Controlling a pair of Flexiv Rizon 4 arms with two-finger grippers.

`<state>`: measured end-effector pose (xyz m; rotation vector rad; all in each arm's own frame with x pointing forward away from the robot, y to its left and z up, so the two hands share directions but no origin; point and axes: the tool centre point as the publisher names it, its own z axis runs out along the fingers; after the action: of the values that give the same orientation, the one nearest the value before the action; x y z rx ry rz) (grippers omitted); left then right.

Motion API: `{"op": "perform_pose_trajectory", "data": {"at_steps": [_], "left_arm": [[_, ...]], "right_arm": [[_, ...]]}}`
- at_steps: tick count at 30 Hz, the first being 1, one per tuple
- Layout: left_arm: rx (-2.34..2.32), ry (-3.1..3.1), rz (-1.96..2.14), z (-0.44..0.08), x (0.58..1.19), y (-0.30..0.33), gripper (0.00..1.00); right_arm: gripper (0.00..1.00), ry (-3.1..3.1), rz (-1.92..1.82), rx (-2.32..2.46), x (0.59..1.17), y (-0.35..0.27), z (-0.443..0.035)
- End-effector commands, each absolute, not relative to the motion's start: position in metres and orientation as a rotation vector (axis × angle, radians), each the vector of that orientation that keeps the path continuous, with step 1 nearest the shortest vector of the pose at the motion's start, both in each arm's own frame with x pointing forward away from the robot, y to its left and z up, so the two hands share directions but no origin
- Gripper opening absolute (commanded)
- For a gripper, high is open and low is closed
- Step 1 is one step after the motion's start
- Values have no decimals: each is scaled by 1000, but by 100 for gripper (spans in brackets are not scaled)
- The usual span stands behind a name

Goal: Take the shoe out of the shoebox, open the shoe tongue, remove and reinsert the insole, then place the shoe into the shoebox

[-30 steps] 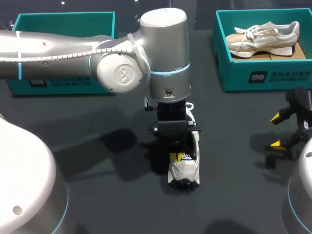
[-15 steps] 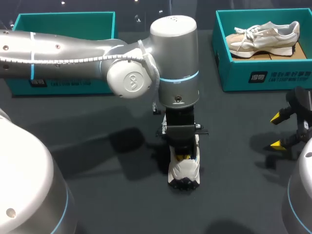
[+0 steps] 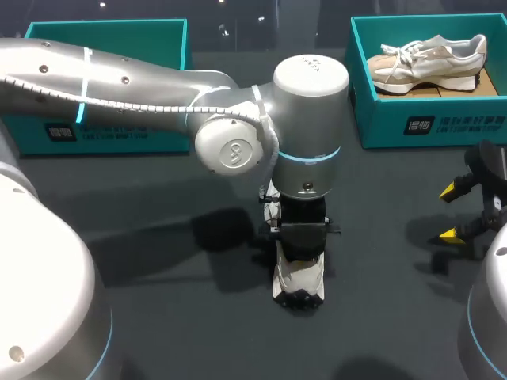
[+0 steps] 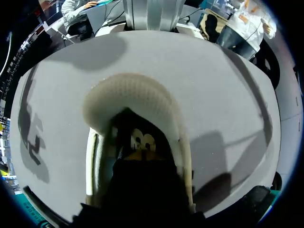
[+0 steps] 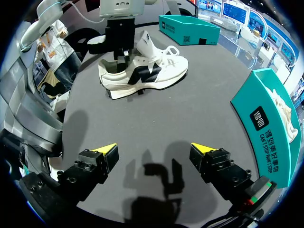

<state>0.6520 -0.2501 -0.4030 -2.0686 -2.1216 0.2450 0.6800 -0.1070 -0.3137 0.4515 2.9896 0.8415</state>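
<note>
My left gripper (image 4: 141, 153) is poked down into the heel hole of the white shoe (image 3: 299, 279). The gripper is shut. The shoe stands on the dark table (image 3: 158, 317), well apart from the left shoebox (image 3: 107, 47) and the right shoebox (image 3: 428, 119). My right gripper (image 5: 154, 149) hangs wide open, holding nothing.

Dark grey matte table (image 3: 198, 332); plain, unpatterned surface; soft shadows (image 3: 158, 253) across middle and right side.
</note>
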Motion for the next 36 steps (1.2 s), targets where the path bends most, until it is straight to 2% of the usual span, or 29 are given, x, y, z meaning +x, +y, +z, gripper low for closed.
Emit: {"op": "perform_pose_trajectory", "data": {"at_steps": [1, 7, 11, 28, 36], "left_arm": [[-2092, -2159, 247, -401, 661, -243, 0], [-2175, -2197, 269, -359, 664, -238, 0], [-2202, -2138, 205, -350, 659, -237, 0], [-2103, -2049, 21, -416, 657, -244, 0], [-2116, -2184, 153, -391, 661, -247, 0]], "right_arm": [[100, 2987, 837, 452, 678, -107, -313], [100, 2987, 837, 452, 678, -107, -313], [100, 2987, 837, 452, 678, -107, -313], [100, 2987, 837, 452, 678, -107, -313], [100, 2987, 837, 452, 678, -107, -313]]}}
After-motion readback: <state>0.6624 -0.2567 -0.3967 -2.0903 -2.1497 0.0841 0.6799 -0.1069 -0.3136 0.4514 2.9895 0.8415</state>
